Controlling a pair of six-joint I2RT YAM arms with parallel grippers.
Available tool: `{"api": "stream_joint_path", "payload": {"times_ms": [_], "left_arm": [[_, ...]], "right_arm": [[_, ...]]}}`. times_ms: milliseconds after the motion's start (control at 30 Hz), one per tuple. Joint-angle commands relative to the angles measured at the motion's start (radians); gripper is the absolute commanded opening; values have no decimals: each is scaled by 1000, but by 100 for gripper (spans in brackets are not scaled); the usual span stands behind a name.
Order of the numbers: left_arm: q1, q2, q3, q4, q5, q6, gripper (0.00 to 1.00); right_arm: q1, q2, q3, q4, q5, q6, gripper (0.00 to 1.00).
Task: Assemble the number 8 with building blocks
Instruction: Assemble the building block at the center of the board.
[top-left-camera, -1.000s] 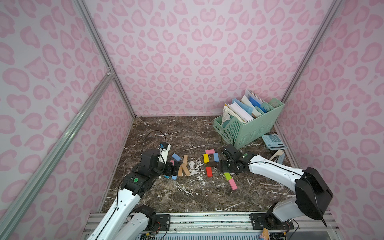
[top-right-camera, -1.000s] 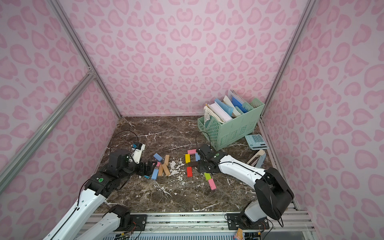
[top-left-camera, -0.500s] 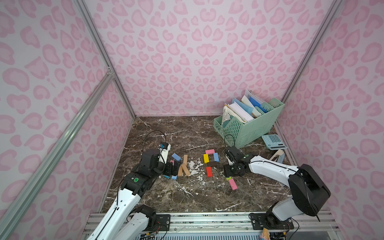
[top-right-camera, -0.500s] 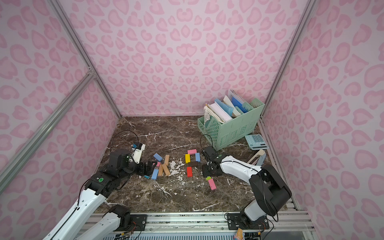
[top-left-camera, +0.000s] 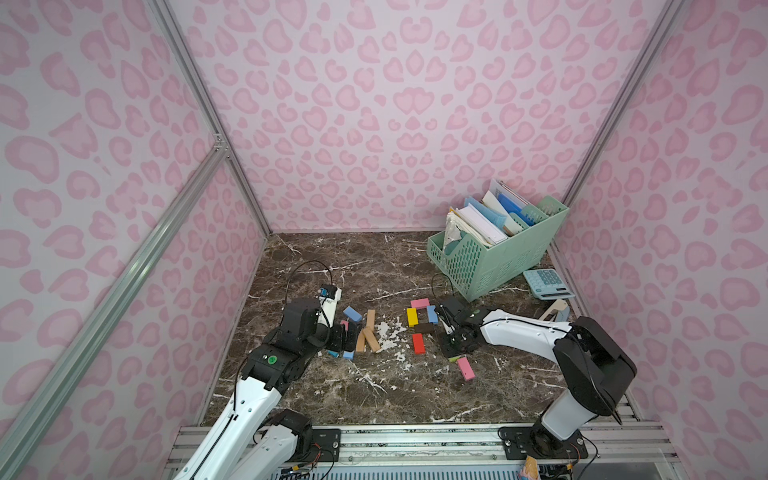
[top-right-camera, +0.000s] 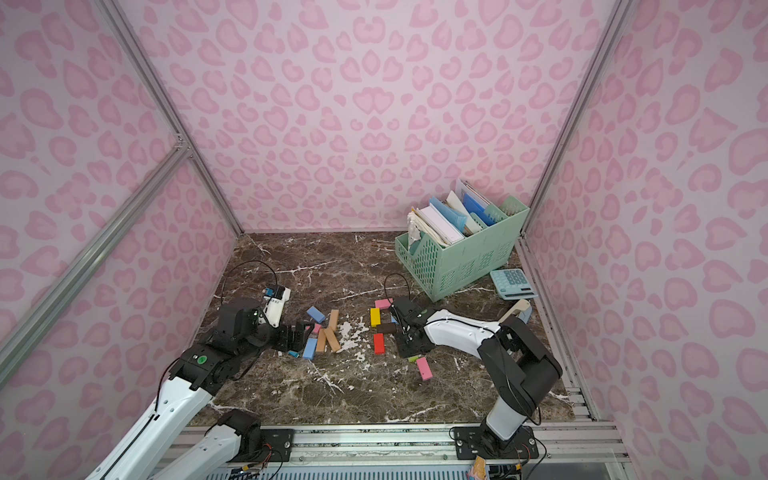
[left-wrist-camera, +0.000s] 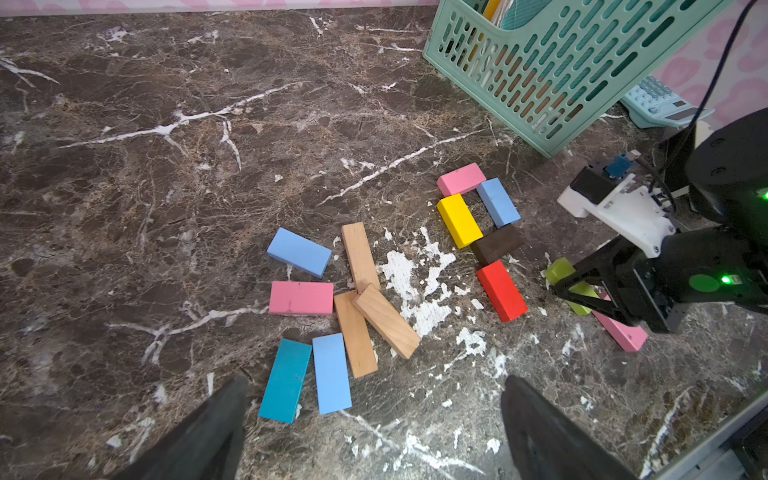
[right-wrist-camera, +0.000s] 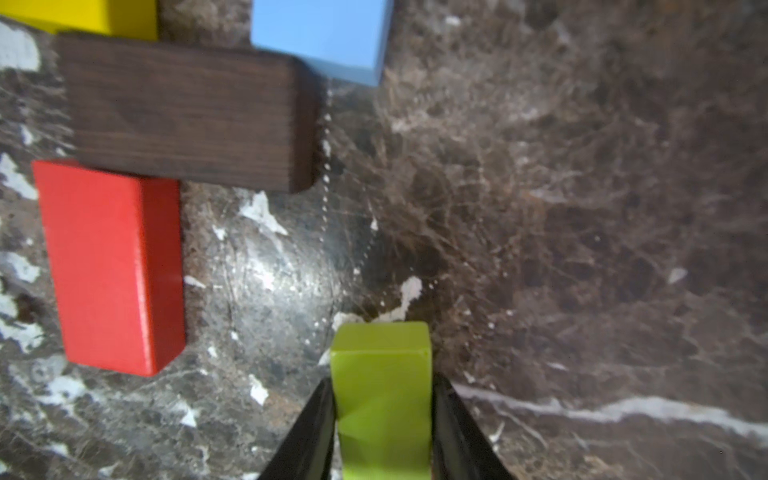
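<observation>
Here's the right gripper (right-wrist-camera: 382, 386), fingers clamped on the sides of the lime-green wooden brick (right-wrist-camera: 380, 357) above the dark marble tabletop (right-wrist-camera: 582, 208). In both top views that's lower centre of the frame, just right of the half-built figure. A pink brick (top-left-camera: 419, 303) lies across its top, a yellow brick (top-left-camera: 412, 317) and a light blue brick (top-left-camera: 432, 314) form the sides, a dark brown brick (top-left-camera: 424, 328) is the bar, and a red brick (top-left-camera: 418, 344) sits below left. The left gripper (left-wrist-camera: 374, 436), fingers wide apart and holding nothing, faces the loose pile of tan, blue and pink bricks (left-wrist-camera: 353, 328).
</observation>
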Motion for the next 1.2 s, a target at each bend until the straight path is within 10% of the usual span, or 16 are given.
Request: {"api": "stream_joint_path", "payload": {"times_ms": [0, 1167], "left_arm": [[1, -3, -2, 8, 0, 9, 98], [1, -4, -3, 10, 2, 9, 98]], "right_arm": [[19, 26, 28, -11, 9, 39, 34], [23, 122, 140, -5, 36, 126, 26]]}}
